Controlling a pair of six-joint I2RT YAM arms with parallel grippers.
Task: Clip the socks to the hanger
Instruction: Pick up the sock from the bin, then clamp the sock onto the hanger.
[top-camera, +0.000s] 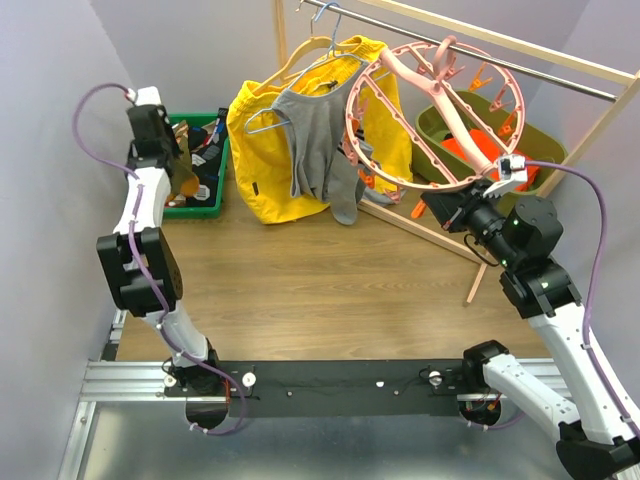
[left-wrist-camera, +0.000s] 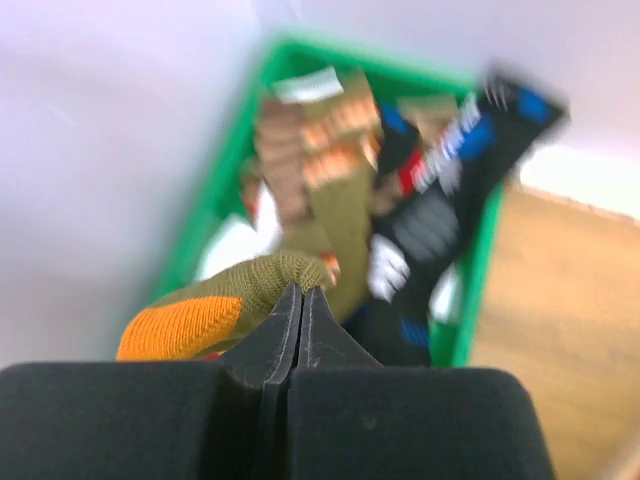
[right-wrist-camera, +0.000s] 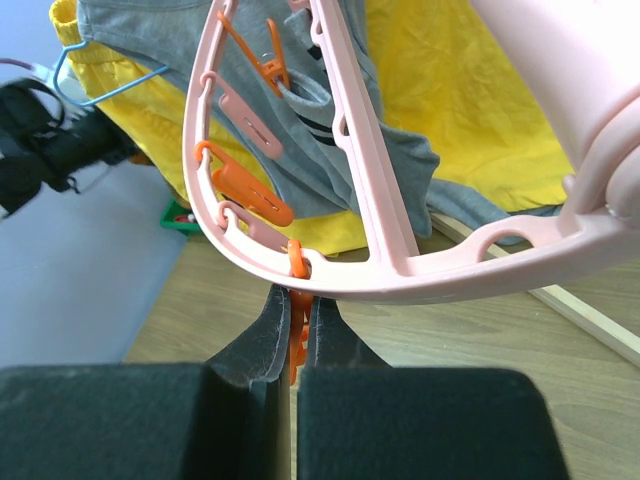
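Wooden desk (top-camera: 300, 290) from above: pink spoked hanger (top-camera: 440, 100) hangs well right of the green crate (top-camera: 190, 210). Left wrist: left tool (left-wrist-camera: 302, 300) pinches an olive, orange-toed sock (left-wrist-camera: 200, 310) above that crate. Right wrist: right tool (right-wrist-camera: 297, 310) clamps the hanger's orange rim clip (right-wrist-camera: 297, 350).

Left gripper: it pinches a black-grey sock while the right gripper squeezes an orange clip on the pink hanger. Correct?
No. The left wrist view shows the left gripper shut on an olive-brown sock, not a black-grey one. The right gripper does squeeze an orange clip on the pink hanger.
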